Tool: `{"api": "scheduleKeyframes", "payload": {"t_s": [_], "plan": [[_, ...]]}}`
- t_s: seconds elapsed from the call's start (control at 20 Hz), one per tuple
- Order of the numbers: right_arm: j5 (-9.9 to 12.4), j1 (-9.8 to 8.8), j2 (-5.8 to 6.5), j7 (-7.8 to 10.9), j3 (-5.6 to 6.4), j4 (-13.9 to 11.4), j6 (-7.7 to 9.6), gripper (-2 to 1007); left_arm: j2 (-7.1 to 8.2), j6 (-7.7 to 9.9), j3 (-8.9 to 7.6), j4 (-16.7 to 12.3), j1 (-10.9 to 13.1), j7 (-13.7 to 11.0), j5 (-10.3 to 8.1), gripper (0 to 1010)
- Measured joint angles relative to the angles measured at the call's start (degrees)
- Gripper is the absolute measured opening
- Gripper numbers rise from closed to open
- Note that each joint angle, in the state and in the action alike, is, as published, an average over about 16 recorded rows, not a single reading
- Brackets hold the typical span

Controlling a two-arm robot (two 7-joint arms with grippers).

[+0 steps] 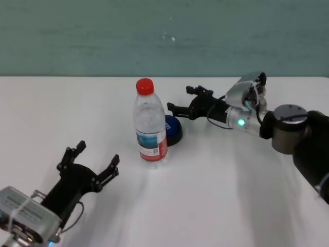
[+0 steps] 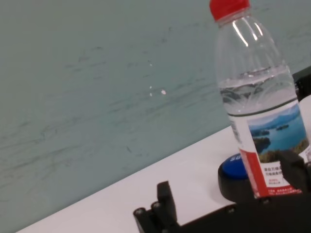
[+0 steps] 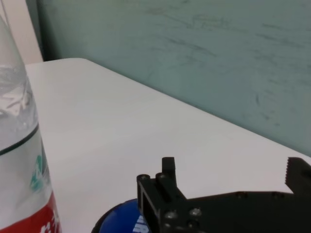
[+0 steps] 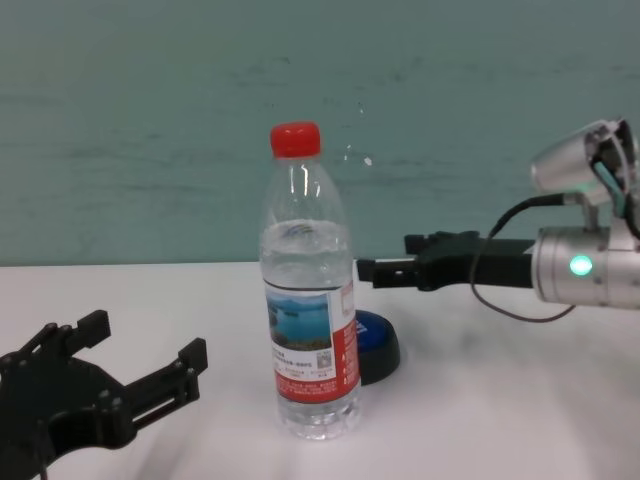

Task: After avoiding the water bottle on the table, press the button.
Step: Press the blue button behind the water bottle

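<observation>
- Two grippers show: the right gripper hangs above the blue button, fingers spread wide, holding nothing.
- Water bottle stands upright on the white table, just left of the button.
- Left gripper sits near the table's near-left, fingers splayed, holding nothing.

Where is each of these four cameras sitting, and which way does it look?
Head: high, looking down at table; both end effectors, left, right.
Chest: low, level with water bottle and button.
Left wrist: past own fingers toward bottle.
Right wrist: over own fingers above button.
All four share bottle and button.
</observation>
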Motion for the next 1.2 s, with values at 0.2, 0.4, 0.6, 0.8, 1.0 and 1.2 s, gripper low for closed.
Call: {"api": "scheduleKeyframes", "payload": {"t_s": [0.2, 0.4, 0.6, 0.8, 1.0, 1.2], "plan": [[-0.6, 1.98, -1.63, 1.17, 0.12, 4.22, -1.36, 1004, 0.0, 0.0, 0.0, 0.0, 0.0, 0.0, 0.0, 1000], [-1.21, 3.15, -2.83, 2.0, 0.35, 7.03, -2.27, 1004, 0.0, 0.0, 0.0, 0.0, 0.0, 0.0, 0.0, 1000], [-1.75, 3.48, -3.46, 2.42, 0.71, 8.35, -2.61, 1004, 0.0, 0.0, 0.0, 0.0, 0.0, 0.0, 0.0, 1000], [-2.22, 3.4, -3.74, 2.65, 1.11, 8.98, -2.64, 1004, 0.0, 0.0, 0.0, 0.0, 0.0, 0.0, 0.0, 1000], [-2.68, 3.45, -4.02, 2.85, 1.54, 9.95, -2.75, 1004, 0.0, 0.0, 0.0, 0.0, 0.0, 0.0, 0.0, 1000], [-3.16, 3.85, -4.44, 3.14, 1.99, 11.59, -3.08, 1004, 0.0, 0.0, 0.0, 0.0, 0.0, 0.0, 0.0, 1000]]}}
